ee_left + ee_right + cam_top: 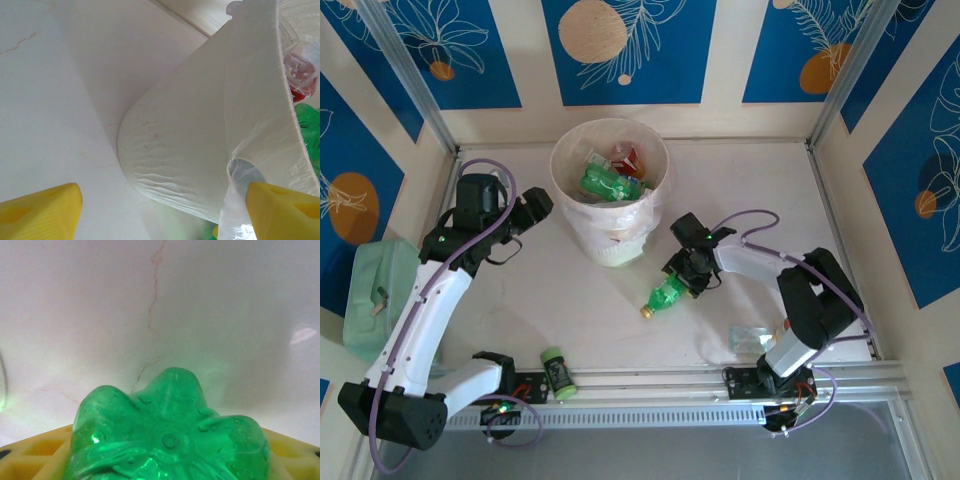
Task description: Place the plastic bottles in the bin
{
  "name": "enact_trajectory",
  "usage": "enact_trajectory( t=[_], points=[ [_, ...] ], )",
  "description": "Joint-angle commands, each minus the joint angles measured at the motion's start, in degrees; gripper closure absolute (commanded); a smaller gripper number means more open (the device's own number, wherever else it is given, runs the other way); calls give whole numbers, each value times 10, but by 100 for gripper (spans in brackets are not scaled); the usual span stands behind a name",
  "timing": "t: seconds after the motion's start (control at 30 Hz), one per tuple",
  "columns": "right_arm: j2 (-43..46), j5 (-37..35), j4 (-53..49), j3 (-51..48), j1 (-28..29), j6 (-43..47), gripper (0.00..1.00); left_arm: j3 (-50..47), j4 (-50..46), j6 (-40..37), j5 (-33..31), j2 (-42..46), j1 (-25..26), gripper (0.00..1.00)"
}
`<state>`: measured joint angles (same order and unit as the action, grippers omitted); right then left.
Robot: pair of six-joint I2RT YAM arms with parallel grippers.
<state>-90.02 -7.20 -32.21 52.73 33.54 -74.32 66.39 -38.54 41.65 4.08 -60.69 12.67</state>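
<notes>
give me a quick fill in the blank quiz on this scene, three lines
The right gripper is shut on a ___ bottle.
The left gripper sits beside the bin with its jaws ___.
At the ___ edge of the table stands the mint-green container.
Missing words: green; open; left.

The bin stands at the far middle of the table, near the back wall. Its mouth is open from above, with bottles lying inside. The left gripper crowds the bin's left side, jaws spread. Bare table lies between the bin and the right gripper, which clamps a green bottle. Near the front edge, a jar and a scrap flank an open stretch.
</notes>
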Motion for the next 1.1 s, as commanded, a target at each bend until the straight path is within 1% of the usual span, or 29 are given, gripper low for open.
enact_trajectory(
  t=[0.0, 0.23, 0.33, 0.4, 0.47, 0.57, 0.67, 0.8, 0.87, 0.93, 1.07],
  points=[
    [67, -40, -52, 0, -7, 25, 45, 12, 3, -4, 8, 1, 5, 16],
    [214, -106, -170, 46, -42, 89, 48, 14, 7, -1, 9, -4, 6, 15],
    [260, -132, -208, 105, -57, 135, 49, 15, 11, 1, 11, -6, 5, 15],
    [265, -146, -227, 167, -63, 170, 49, 14, 14, 3, 12, -7, 5, 16],
    [251, -151, -241, 240, -67, 201, 49, 14, 16, 6, 14, -9, 5, 16],
    [214, -139, -238, 346, -77, 238, 49, 14, 18, 9, 15, -9, 6, 16],
    [160, -128, -230, 458, -79, 271, 49, 14, 14, 8, 14, -9, 6, 16],
    [74, -114, -227, 603, -76, 318, 49, 14, 9, 6, 14, -8, 5, 16],
    [33, -120, -225, 661, -71, 343, 49, 14, 8, 5, 15, -9, 5, 16],
    [-12, -112, -226, 726, -69, 369, 49, 16, 8, 5, 15, -11, 5, 16],
    [-110, -115, -269, 874, -53, 424, 49, 20, 7, 2, 13, -17, 5, 16]
  ],
)
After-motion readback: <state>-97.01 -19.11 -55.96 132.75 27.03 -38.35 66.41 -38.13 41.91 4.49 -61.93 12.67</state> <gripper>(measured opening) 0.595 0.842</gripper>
